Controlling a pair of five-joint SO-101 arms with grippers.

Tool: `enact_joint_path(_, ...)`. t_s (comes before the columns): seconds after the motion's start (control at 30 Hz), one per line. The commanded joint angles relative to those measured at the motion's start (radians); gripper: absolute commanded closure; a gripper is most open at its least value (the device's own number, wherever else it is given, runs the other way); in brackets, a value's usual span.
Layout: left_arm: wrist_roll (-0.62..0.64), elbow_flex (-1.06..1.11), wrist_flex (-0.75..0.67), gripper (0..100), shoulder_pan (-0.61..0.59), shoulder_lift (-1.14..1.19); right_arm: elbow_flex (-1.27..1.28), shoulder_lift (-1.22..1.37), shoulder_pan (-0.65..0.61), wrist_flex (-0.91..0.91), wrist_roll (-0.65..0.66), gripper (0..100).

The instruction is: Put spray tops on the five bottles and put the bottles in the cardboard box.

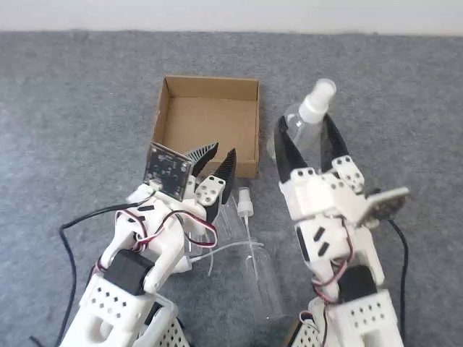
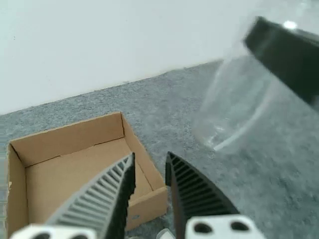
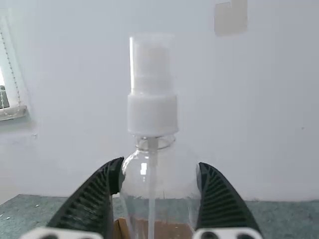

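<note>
My right gripper (image 1: 305,121) is shut on a clear bottle (image 1: 308,141) with a white spray top (image 1: 318,97), held just right of the cardboard box (image 1: 210,88). In the right wrist view the bottle (image 3: 149,194) stands upright between the fingers of that gripper (image 3: 159,167), its spray top (image 3: 152,99) seated on the neck. My left gripper (image 1: 224,149) hangs over the box's near wall, narrowly open with nothing in it (image 2: 150,158). The box (image 2: 75,169) is empty inside. Another clear bottle (image 1: 264,278) lies on the carpet between the arms, a spray top (image 1: 246,202) at its neck.
Grey carpet (image 1: 87,108) covers the table on all sides of the box. A black cable (image 1: 69,253) runs left of the left arm. More clear plastic (image 1: 224,217) lies partly hidden under the left arm. The held bottle (image 2: 234,104) hangs close to the left gripper.
</note>
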Motion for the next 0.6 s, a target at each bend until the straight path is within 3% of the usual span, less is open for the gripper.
enact_joint_path(0.0,-0.064,-0.007,0.037,87,0.057,-0.028,-0.095,0.208,-0.005,-0.133,-0.103,95.1)
enact_joint_path(0.13,-0.071,0.010,0.066,80,0.135,-0.028,-0.175,0.294,-0.007,-0.064,-0.120,95.1)
enact_joint_path(0.37,-0.103,0.082,-0.051,79,0.140,-0.026,-0.206,0.280,-0.018,0.024,-0.118,95.1)
enact_joint_path(0.57,-0.120,0.128,-0.173,79,0.043,-0.020,-0.215,0.200,-0.079,0.165,-0.117,95.1)
